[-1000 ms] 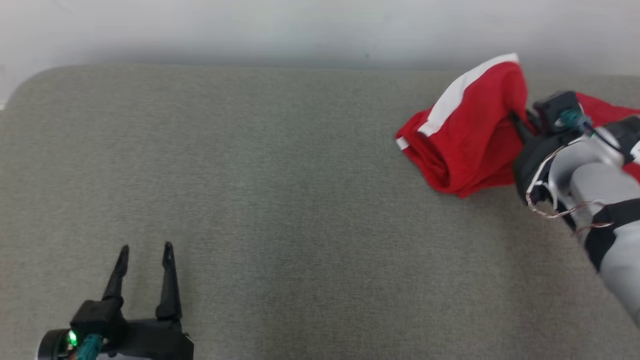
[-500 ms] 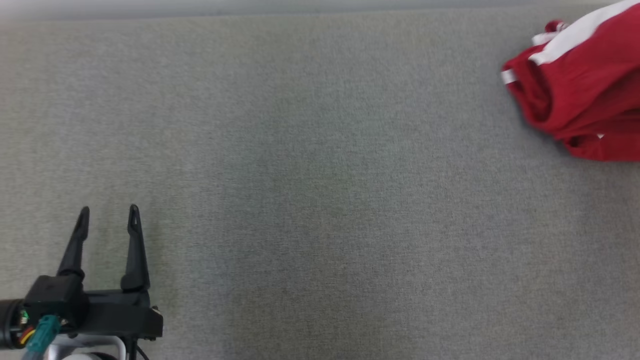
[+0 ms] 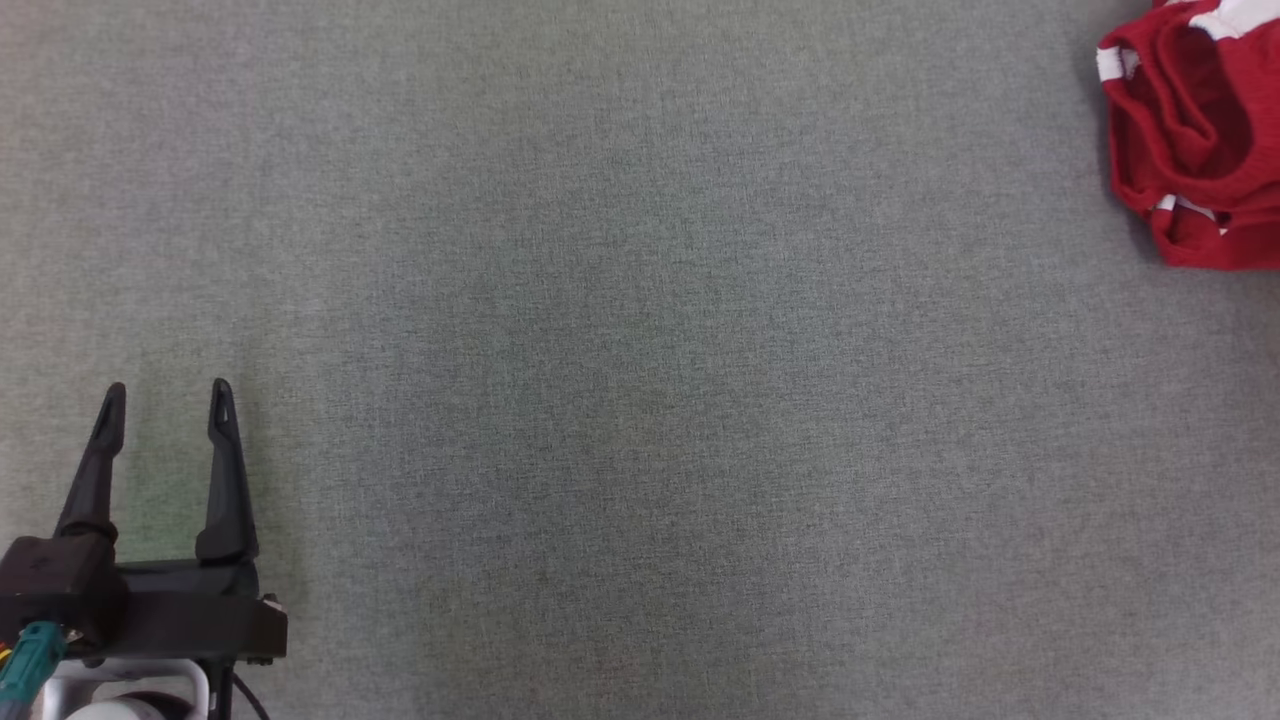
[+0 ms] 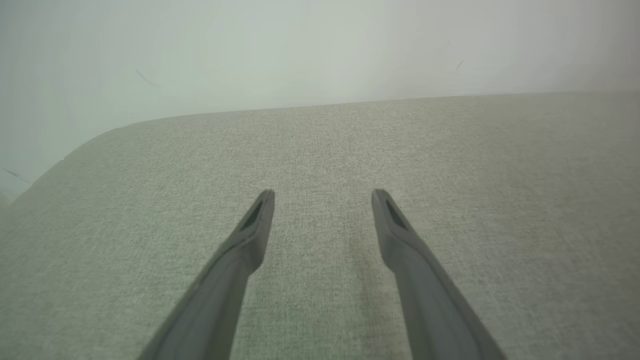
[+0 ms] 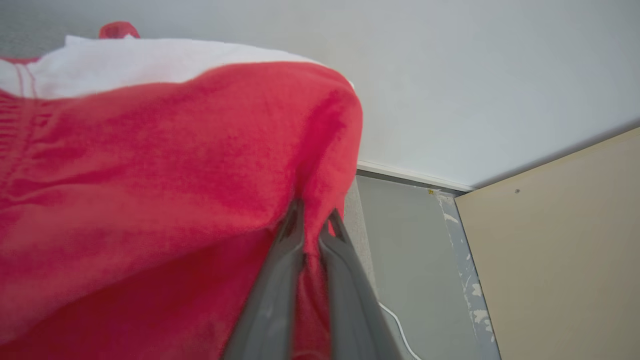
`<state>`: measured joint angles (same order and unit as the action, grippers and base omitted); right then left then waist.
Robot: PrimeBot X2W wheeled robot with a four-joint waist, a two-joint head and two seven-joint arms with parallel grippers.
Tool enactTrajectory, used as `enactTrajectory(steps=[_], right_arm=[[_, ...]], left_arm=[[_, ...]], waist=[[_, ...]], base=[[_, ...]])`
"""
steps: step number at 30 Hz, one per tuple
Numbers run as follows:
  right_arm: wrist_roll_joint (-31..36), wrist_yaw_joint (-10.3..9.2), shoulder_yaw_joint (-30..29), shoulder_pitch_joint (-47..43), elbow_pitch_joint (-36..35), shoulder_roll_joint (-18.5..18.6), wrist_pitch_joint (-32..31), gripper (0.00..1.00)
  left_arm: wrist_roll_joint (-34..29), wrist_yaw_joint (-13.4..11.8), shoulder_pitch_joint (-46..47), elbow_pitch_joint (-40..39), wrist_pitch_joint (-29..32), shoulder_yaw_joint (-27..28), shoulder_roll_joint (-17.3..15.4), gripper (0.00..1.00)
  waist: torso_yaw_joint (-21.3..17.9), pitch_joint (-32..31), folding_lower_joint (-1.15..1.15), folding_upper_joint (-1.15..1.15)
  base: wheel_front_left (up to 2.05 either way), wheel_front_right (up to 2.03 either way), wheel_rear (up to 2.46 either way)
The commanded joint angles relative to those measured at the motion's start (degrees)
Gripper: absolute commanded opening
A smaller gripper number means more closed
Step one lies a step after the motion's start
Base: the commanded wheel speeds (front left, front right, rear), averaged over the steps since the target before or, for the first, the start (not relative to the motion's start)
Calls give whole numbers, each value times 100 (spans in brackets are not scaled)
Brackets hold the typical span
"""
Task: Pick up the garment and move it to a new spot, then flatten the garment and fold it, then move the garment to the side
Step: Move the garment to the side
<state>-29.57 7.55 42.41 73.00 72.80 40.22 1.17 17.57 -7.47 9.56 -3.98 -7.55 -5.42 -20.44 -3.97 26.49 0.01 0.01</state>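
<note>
A crumpled red knitted garment with white stripes and trim sits at the upper right corner of the head view, over the grey-green woven fabric surface and cut off by the frame's top and right edges. Its folds bunch into a deep pocket, with thin white bands along the hems.

In the right wrist view the same garment is close to the camera. It is soft and slightly fuzzy, with a broad white band along its top. The right gripper has its two dark fingers drawn almost together, pinching a fold of the red cloth between their tips. Past the cloth are a pale wall, a beige panel and a thin white cable on a grey floor.

The left gripper rests at the lower left of the head view, well apart from the garment. Its fingers are spread wide and hold nothing. Its own wrist view shows the gripper above bare woven fabric, with a gap between the tips.
</note>
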Motion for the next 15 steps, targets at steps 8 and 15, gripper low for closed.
enactTrajectory(steps=[8, 15], right_arm=[[300, -15, -251, 83, 110, -6, -169, 100], [348, -15, -856, 229, 111, -253, 532, 100]], left_arm=[[27, -83, -11, -38, 12, 22, -39, 100], [135, -123, -154, 201, -166, 11, 92, 100]], waist=[[16, 4, -1, -1], [53, -408, -1, -1]], base=[[0, 0, 0], [0, 0, 0]])
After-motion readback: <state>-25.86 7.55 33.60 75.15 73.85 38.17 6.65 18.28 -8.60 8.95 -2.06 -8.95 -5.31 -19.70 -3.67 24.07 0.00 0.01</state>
